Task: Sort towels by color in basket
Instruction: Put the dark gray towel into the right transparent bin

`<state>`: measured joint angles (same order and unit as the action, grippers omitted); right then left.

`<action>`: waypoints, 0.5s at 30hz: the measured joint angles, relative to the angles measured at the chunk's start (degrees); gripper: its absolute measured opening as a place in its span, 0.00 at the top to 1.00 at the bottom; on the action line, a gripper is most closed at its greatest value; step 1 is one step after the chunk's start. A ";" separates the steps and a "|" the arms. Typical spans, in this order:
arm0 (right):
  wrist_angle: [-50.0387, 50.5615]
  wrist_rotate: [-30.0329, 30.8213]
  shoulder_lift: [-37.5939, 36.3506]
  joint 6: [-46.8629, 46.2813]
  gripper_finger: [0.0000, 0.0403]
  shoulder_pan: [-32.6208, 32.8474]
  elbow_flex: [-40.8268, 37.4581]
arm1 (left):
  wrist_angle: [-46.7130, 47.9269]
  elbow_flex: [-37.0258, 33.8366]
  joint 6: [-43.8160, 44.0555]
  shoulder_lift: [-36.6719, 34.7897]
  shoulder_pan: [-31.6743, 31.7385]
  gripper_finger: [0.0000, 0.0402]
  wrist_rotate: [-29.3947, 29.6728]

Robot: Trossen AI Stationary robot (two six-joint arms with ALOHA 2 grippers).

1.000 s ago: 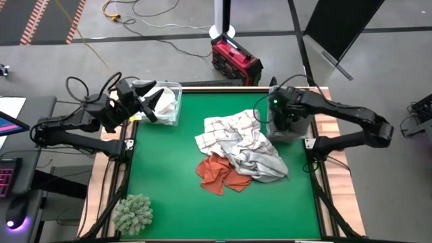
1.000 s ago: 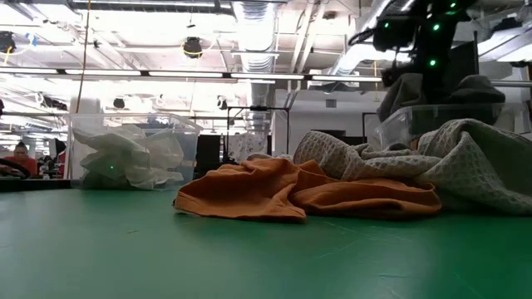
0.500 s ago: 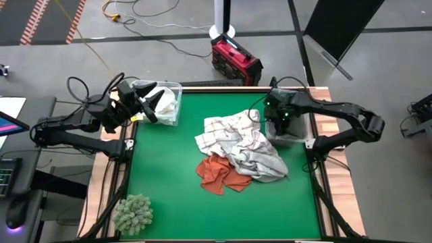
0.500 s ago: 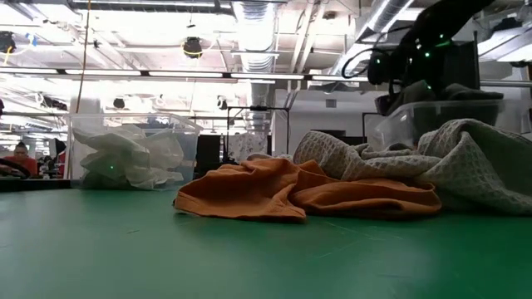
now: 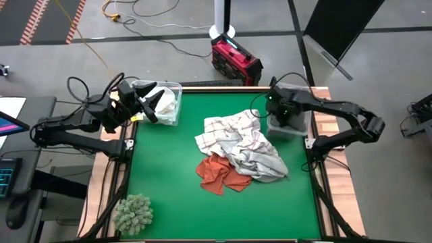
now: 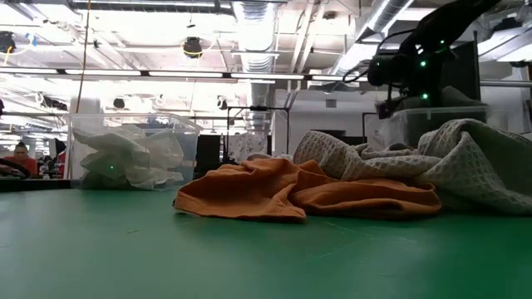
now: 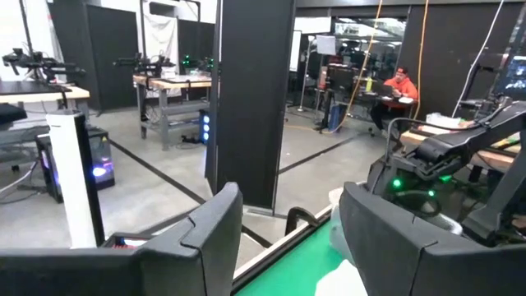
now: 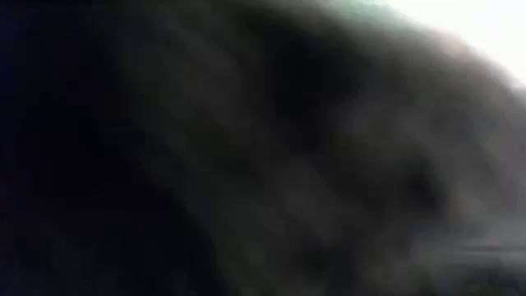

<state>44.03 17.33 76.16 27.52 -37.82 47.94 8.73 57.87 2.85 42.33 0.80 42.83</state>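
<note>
A heap of towels lies mid-table: a grid-checked white one (image 5: 229,128), a light grey one (image 5: 260,158) and a rust-orange one (image 5: 219,174) at its near side. White towels (image 5: 164,102) fill the clear bin (image 5: 177,86) at the far left. My left gripper (image 7: 288,205) hangs level and open above that bin, with nothing between its fingers. My right gripper (image 5: 275,111) is shut and slants down into the clear bin (image 6: 432,120) at the far right. That bin holds dark grey cloth (image 6: 470,87). My right gripper is low in the right bin, and blurred dark cloth (image 8: 271,164) fills its wrist view. The arm and the bin hide the fingertips. I cannot tell whether it holds or touches the cloth.
A fuzzy grey-green clump (image 5: 133,212) sits at the table's near left corner. Bare green mat (image 5: 169,169) lies between it and the heap. Beyond the far edge a red case (image 5: 235,61) stands on the floor.
My right gripper has sunk toward the right bin, tipping a little further down. The heap of towels and my left gripper have kept still.
</note>
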 joint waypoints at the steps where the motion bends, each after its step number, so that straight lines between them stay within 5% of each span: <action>1: 0.57 -5.84 0.00 1.15 0.92 -0.40 0.02 | -0.01 0.00 0.00 -0.02 0.00 0.52 -0.01; 4: 2.72 -23.19 -0.13 0.15 0.92 -1.47 0.09 | 0.02 0.00 0.77 -0.21 0.00 0.52 -0.04; 7: 2.08 -26.76 -0.54 -2.65 0.92 -1.83 0.03 | -0.08 0.00 1.11 -0.80 -0.02 0.52 -0.12; 15: 0.74 -1.70 -6.05 -2.86 0.92 -0.18 -0.07 | 0.07 0.00 1.29 -2.13 -0.02 0.52 -0.12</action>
<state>44.77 15.63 70.11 24.65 -38.00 47.88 8.80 57.87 4.14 40.20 0.78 42.72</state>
